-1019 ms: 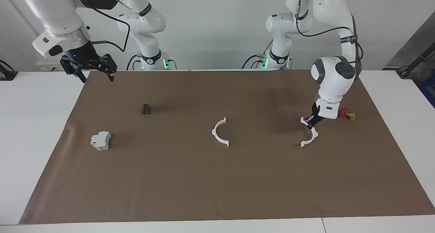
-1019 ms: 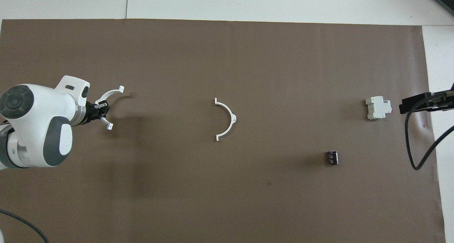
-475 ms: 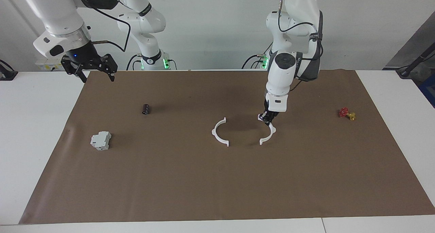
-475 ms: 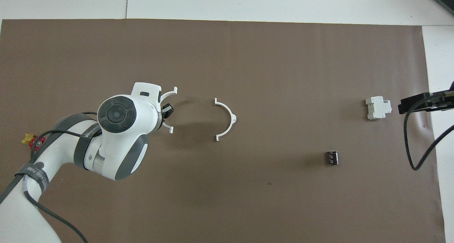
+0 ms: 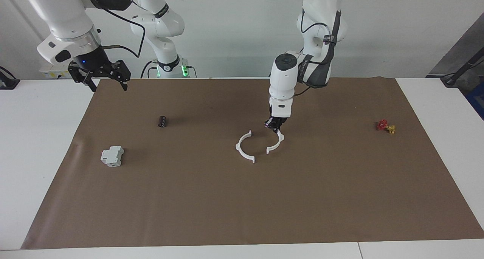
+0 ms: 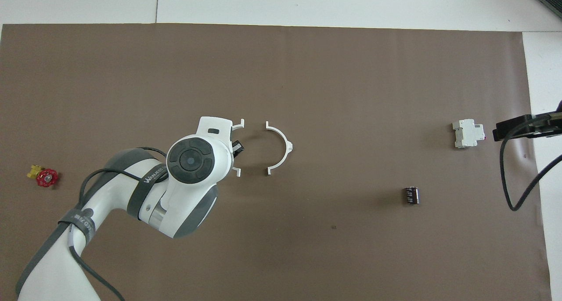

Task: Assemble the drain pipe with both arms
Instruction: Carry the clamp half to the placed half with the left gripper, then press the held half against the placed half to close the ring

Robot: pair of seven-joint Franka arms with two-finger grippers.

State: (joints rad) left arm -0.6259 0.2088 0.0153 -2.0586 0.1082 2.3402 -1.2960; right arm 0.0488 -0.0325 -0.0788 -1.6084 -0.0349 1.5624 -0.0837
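Note:
The drain pipe is in two white half-rings. One half-ring point(image 5: 239, 145) point(image 6: 285, 139) lies on the middle of the brown mat. My left gripper point(image 5: 273, 126) point(image 6: 237, 147) is shut on the other half-ring point(image 5: 281, 138) point(image 6: 237, 126) and holds it low over the mat, beside the lying half toward the left arm's end. Their open sides face each other with a small gap between the tabs. In the overhead view the left wrist hides most of the held half. My right gripper point(image 5: 107, 86) hangs open and empty over the mat's edge at the right arm's end, waiting.
A grey-white boxy block point(image 5: 112, 156) point(image 6: 468, 134) and a small black cylinder point(image 5: 162, 121) point(image 6: 411, 195) sit toward the right arm's end. A red and yellow valve piece point(image 5: 385, 126) point(image 6: 44, 177) lies toward the left arm's end. The brown mat point(image 5: 242, 206) covers the white table.
My left arm has carried its half-ring from near the valve piece across the mat to just beside the lying half-ring. The right arm has not moved.

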